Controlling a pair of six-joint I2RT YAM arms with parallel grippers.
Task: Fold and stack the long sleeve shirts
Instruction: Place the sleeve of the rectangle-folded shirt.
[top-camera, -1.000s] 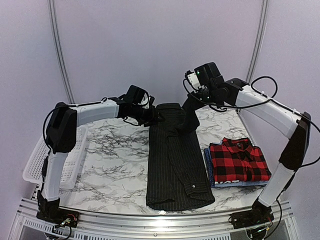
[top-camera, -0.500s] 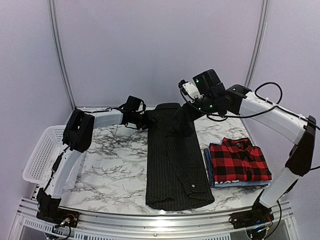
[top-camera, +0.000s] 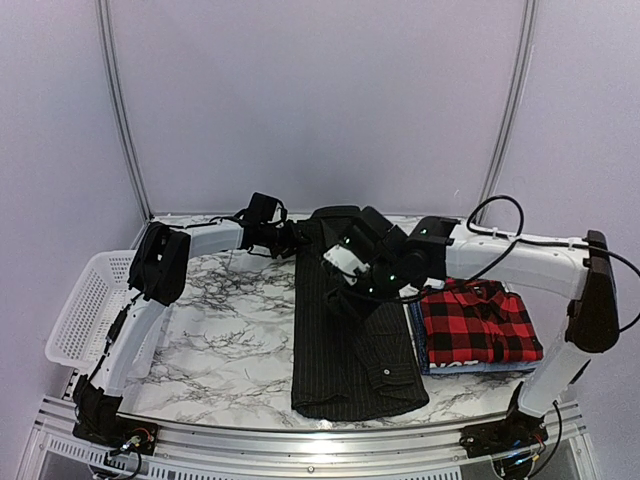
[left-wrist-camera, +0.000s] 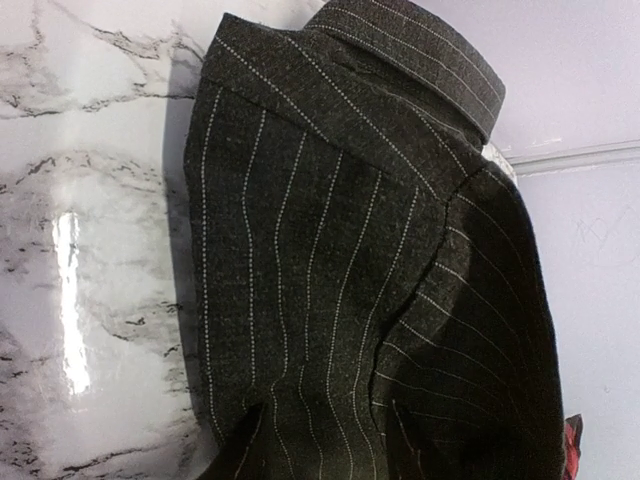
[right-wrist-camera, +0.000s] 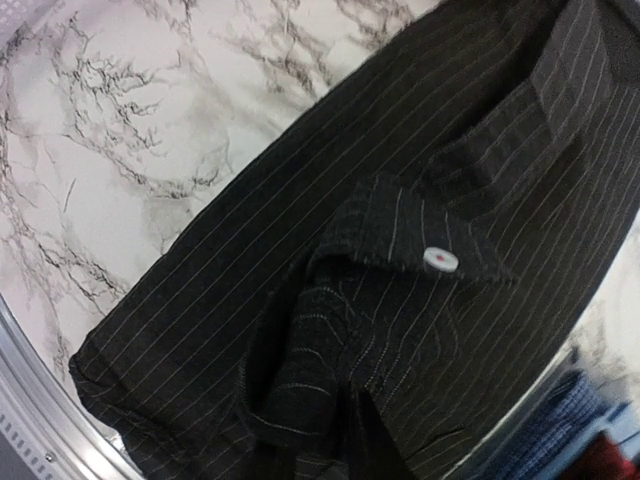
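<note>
The left arm (top-camera: 205, 233) and right arm (top-camera: 510, 262) are each wearing white shells over 2 long links, with black housings bulging at the joints. The left gripper (top-camera: 296, 238) and right gripper (top-camera: 345, 292) are showing all black. Thin black cables (top-camera: 487, 212) are looping off the right arm, and small green lights (top-camera: 422, 232) are glowing near a white camera block (top-camera: 340, 262) on its wrist.

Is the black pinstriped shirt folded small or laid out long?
Long: the black pinstriped shirt lies as a narrow strip, cuff on top.
</note>
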